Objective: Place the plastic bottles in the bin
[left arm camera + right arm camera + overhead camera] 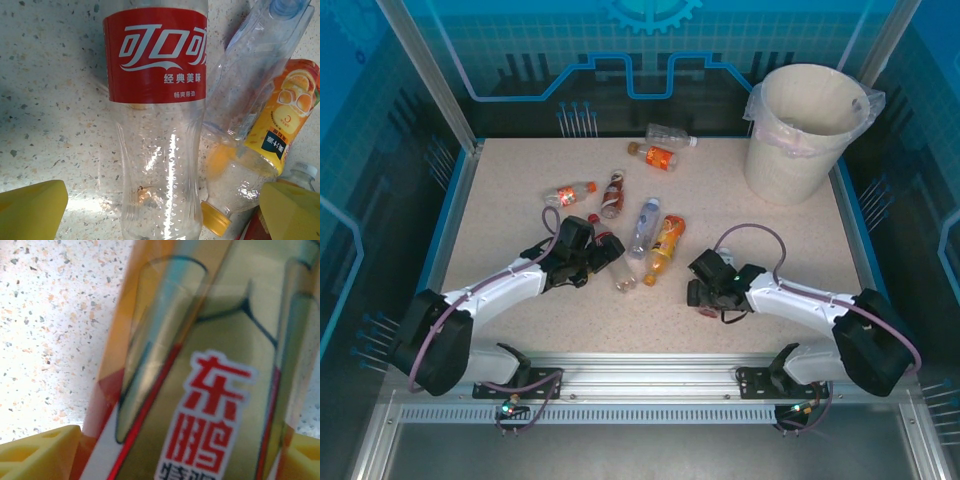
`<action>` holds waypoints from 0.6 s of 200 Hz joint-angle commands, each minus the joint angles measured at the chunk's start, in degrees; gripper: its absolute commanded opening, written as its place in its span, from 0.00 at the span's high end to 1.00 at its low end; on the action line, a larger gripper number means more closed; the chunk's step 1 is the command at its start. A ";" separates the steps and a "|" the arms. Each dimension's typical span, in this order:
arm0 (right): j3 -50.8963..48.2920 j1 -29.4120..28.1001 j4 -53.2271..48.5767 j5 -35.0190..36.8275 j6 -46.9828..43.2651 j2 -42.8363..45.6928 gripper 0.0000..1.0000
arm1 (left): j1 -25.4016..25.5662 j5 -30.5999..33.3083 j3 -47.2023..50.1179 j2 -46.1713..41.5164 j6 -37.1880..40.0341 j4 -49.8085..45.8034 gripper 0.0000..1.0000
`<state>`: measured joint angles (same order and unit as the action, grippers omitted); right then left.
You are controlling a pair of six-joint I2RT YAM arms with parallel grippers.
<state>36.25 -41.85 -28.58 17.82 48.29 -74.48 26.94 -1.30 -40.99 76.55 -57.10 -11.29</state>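
Speckled counter (pixel 500 200); left claw (pixel 162 210) stood released astride cola bottle (pixel 155 75) (light, slick; pinch its waist). Right claw (pixel 172 452) flanked Dongpeng bottle (pixel 200 365); couldn't tell its grip.

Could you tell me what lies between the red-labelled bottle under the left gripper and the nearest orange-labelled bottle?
A clear, blue-capped plastic bottle lies between them, in the top view.

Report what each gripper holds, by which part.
Left gripper holds nothing; open around the red-labelled bottle at its clear section. Right gripper flanks the gold-labelled bottle at its label; grip cannot be told.
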 commanded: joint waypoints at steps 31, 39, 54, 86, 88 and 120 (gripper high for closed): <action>-3.58 1.93 3.27 2.74 -10.79 7.69 0.34 | -0.13 1.78 2.09 -1.60 -2.13 2.91 0.01; -3.94 2.32 3.84 2.66 -11.96 9.13 0.37 | -0.13 1.61 2.68 -2.05 -2.51 3.96 0.01; -3.79 3.28 4.48 2.29 -14.08 11.81 0.42 | -0.13 1.05 3.75 -2.83 -2.79 6.24 0.01; -0.20 8.60 6.64 -5.24 -17.93 17.05 0.48 | -0.13 -0.57 5.73 -5.10 -3.21 10.85 0.01; 0.14 9.12 7.01 -5.98 -18.18 17.30 0.49 | -0.13 -0.62 5.85 -5.28 -3.22 11.11 0.01; 8.98 16.49 11.51 -16.27 -20.66 17.70 0.51 | 0.00 -1.15 8.30 -7.71 -5.03 14.94 0.01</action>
<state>37.50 -29.50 -23.44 10.72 31.31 -57.36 26.94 -1.39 -34.72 71.42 -60.16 -1.28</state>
